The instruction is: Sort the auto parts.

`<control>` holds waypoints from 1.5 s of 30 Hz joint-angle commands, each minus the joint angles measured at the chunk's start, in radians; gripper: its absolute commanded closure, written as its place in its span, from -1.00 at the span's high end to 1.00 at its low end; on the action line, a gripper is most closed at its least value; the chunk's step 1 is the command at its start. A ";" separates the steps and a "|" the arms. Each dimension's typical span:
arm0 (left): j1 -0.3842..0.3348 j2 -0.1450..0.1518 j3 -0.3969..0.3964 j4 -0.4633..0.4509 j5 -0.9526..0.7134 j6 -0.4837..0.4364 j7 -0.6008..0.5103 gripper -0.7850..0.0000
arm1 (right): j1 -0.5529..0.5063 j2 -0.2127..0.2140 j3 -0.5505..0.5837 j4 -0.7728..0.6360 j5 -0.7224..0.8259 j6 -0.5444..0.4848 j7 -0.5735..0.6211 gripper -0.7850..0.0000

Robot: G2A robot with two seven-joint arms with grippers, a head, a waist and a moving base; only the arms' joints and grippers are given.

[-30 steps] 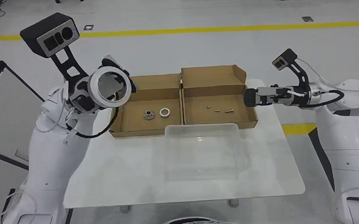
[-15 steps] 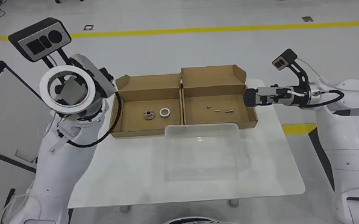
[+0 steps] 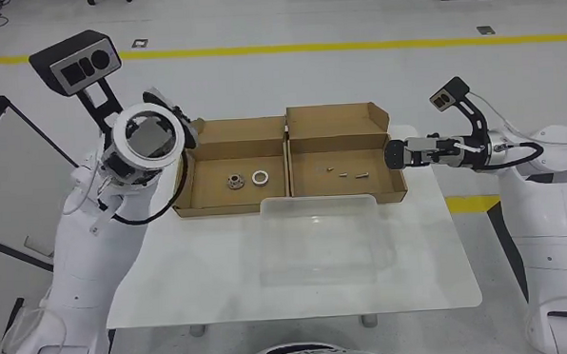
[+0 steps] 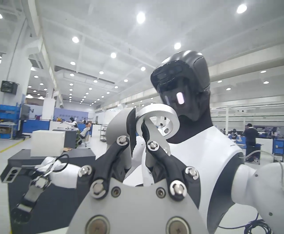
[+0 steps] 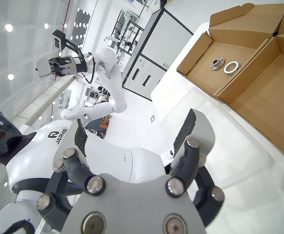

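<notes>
Silver machined metal ring (image 4: 157, 108), clamped in the left gripper (image 4: 138, 130), hangs high, left of the brown cardboard box (image 3: 208, 185) holding two smaller parts (image 3: 234, 180) (right gripper (image 5: 135, 119) spread, farther off).

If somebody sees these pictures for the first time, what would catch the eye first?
First, the big silver ring, clamped in the left tool and held high beside the left cardboard box. Then the flanged hub and small ring lying side by side in that box. The right tool is open beside the right cardboard box.
</notes>
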 commanded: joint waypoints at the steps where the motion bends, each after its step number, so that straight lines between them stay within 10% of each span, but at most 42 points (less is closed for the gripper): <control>1: 0.004 0.000 -0.007 0.000 0.050 0.012 0.013 -1.00 | 0.000 0.000 0.000 0.000 0.000 0.000 0.000 1.00; 7: 0.014 -0.004 -0.017 -0.020 0.131 0.014 0.050 -1.00 | 0.000 0.000 0.000 0.000 0.000 0.000 0.000 1.00; 19: 0.006 -0.027 0.043 -0.060 -0.226 -0.043 0.027 -1.00 | 0.000 0.000 0.000 0.000 0.000 0.000 0.000 1.00; 34: 0.027 -0.023 -0.028 -0.037 0.117 0.029 -0.015 -1.00 | 0.000 0.000 0.000 0.000 0.000 0.000 0.000 1.00; 45: 0.037 -0.039 0.014 -0.077 -0.111 -0.001 0.031 -1.00 | 0.000 0.000 0.000 0.000 0.000 0.000 0.000 1.00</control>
